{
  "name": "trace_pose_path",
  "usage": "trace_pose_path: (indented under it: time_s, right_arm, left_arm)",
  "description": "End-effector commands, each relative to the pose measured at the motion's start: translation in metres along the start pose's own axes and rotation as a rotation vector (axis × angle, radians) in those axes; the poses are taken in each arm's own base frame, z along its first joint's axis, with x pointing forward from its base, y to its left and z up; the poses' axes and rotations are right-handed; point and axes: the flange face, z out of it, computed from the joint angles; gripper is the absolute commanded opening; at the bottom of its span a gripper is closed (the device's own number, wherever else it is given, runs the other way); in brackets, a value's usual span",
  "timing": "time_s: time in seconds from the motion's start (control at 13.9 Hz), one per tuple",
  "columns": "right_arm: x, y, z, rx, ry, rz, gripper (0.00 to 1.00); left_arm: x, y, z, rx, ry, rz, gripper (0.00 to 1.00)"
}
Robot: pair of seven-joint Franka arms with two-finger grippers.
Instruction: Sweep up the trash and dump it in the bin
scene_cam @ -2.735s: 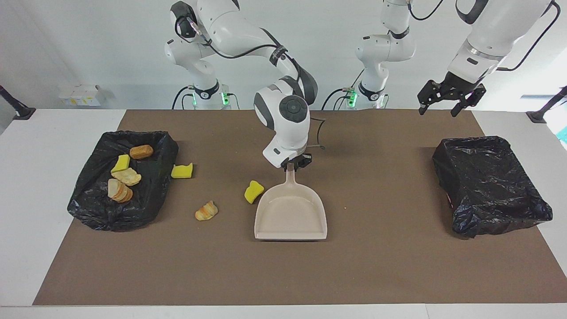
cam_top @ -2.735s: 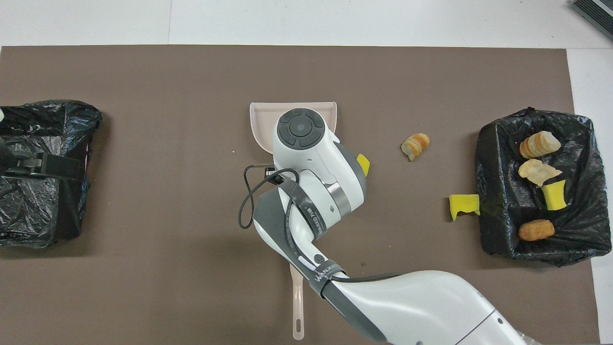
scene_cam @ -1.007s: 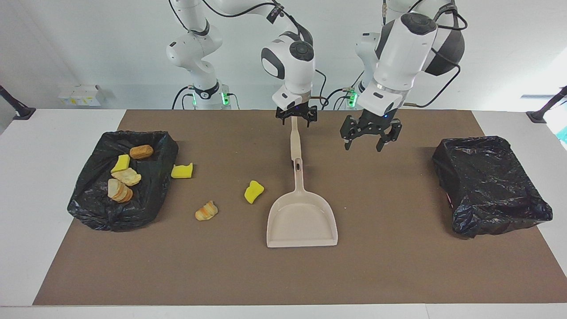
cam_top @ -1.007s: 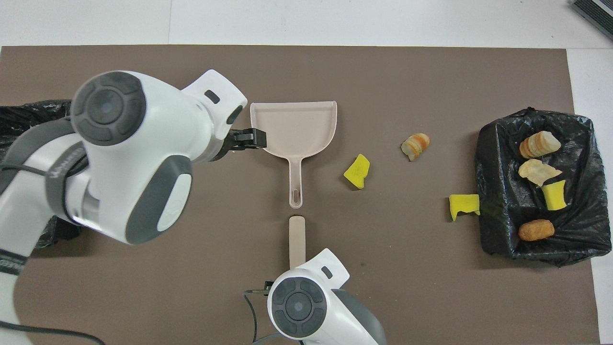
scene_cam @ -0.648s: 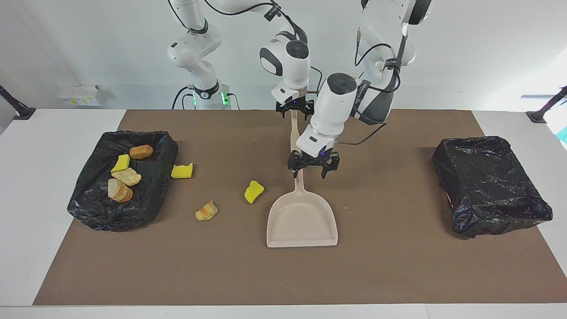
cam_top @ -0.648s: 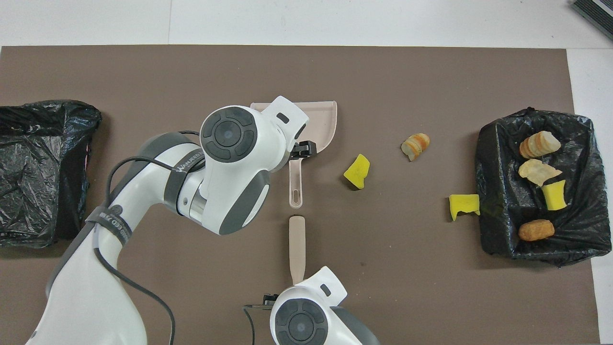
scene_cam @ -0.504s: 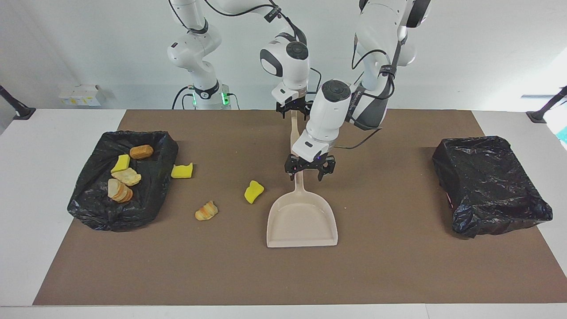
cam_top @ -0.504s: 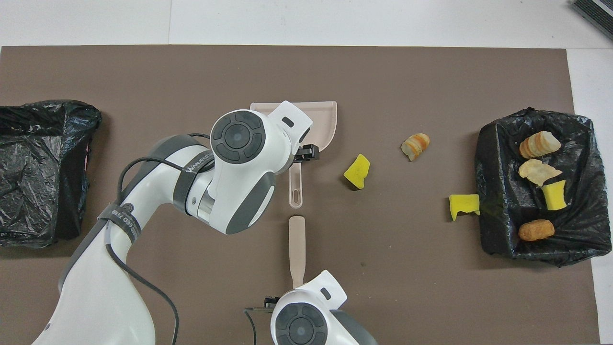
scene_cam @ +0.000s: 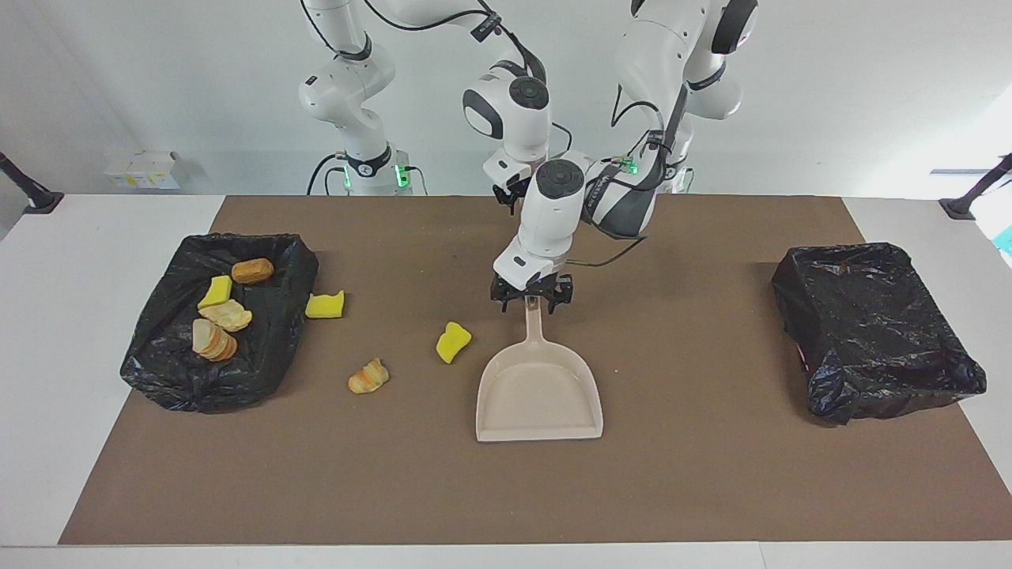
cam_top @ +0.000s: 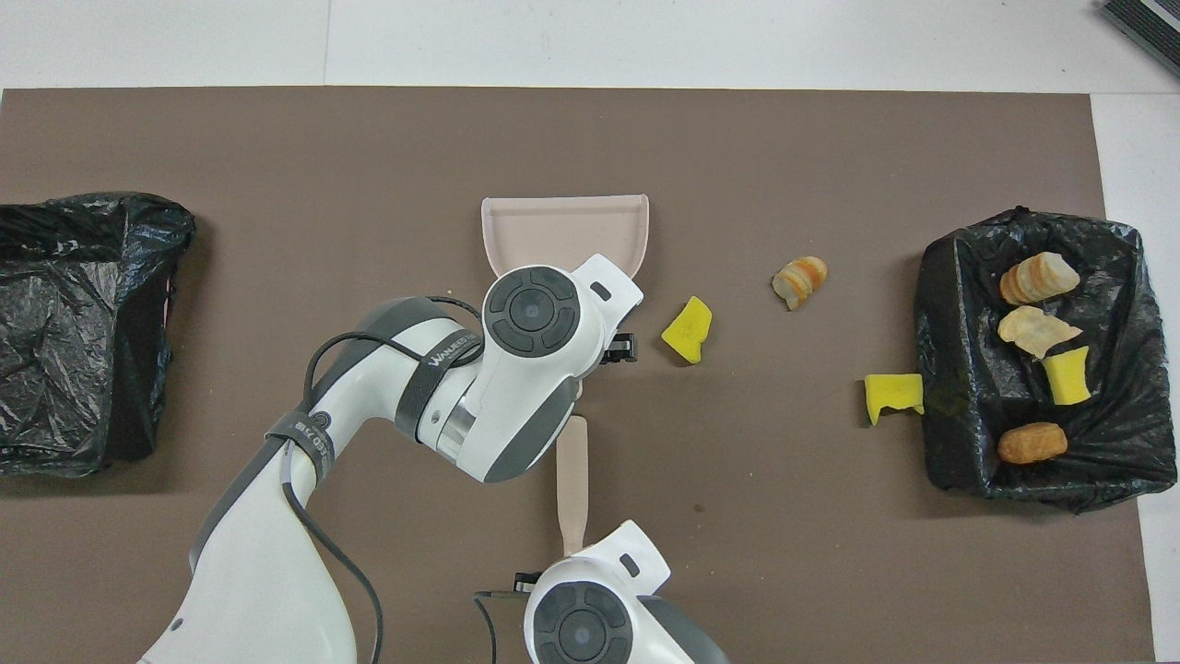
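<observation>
The beige dustpan (scene_cam: 538, 395) lies mid-table, its handle toward the robots. My left gripper (scene_cam: 531, 304) is open and low over the handle's end, one finger on each side. The beige brush (cam_top: 572, 480) lies in line with the dustpan and nearer to the robots; its bristles are hidden. My right gripper (scene_cam: 512, 197) is at the brush's robot-side end, mostly hidden by the left arm. Three scraps of trash lie loose toward the right arm's end: a yellow chunk (scene_cam: 453, 342) beside the dustpan, a striped bread piece (scene_cam: 368, 376), and a yellow chunk (scene_cam: 325, 304) against the bin.
A black-bagged bin (scene_cam: 237, 387) at the right arm's end holds several bread and yellow scraps. A second black-bagged bin (scene_cam: 877, 332) stands at the left arm's end. A brown mat (scene_cam: 711, 474) covers the table.
My left arm swung in from the left arm's end and lowered its open gripper onto the dustpan handle. My right gripper left the dustpan, which shifted slightly, and drew back over the brush.
</observation>
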Motion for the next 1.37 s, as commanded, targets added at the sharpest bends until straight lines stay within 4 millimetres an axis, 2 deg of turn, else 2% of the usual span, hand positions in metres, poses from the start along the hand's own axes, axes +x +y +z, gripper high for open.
trace_pose_path:
  time_s: [0.0, 0.07, 0.22, 0.36, 0.58, 0.72, 0.94, 1.08, 1.3]
  right_arm:
    - [0.000, 0.001, 0.000, 0.018, -0.008, 0.014, 0.04]
    - [0.002, 0.001, -0.001, 0.013, -0.013, 0.016, 0.00]
    - [0.005, 0.001, -0.007, -0.009, -0.035, 0.031, 0.00]
    - [0.007, 0.003, -0.026, -0.032, -0.059, 0.041, 0.00]
    - [0.015, 0.020, -0.058, -0.031, -0.071, 0.055, 0.00]
    - [0.019, 0.034, -0.074, -0.038, -0.085, 0.044, 0.00]
    - [0.037, 0.064, -0.094, -0.054, -0.104, 0.020, 0.00]
    - [0.057, 0.082, -0.101, -0.048, -0.104, -0.003, 0.00]
    - [0.088, 0.097, -0.103, -0.051, -0.087, -0.089, 0.00]
  left_arm:
    - [-0.001, -0.005, -0.008, 0.020, -0.018, -0.021, 0.17]
    - [-0.001, -0.005, -0.012, 0.011, -0.023, -0.034, 0.00]
    - [0.004, -0.007, -0.020, 0.005, -0.008, -0.041, 0.00]
    - [0.008, -0.009, -0.023, 0.027, 0.022, -0.001, 0.00]
    - [0.010, -0.011, -0.036, 0.064, 0.071, 0.075, 0.00]
    - [0.011, -0.019, -0.051, 0.070, 0.075, 0.213, 0.00]
    - [0.018, -0.044, -0.064, 0.101, 0.034, 0.378, 0.00]
    - [0.015, -0.057, -0.065, 0.123, -0.025, 0.490, 0.00]
    - [0.030, -0.105, -0.083, 0.128, -0.068, 0.692, 0.00]
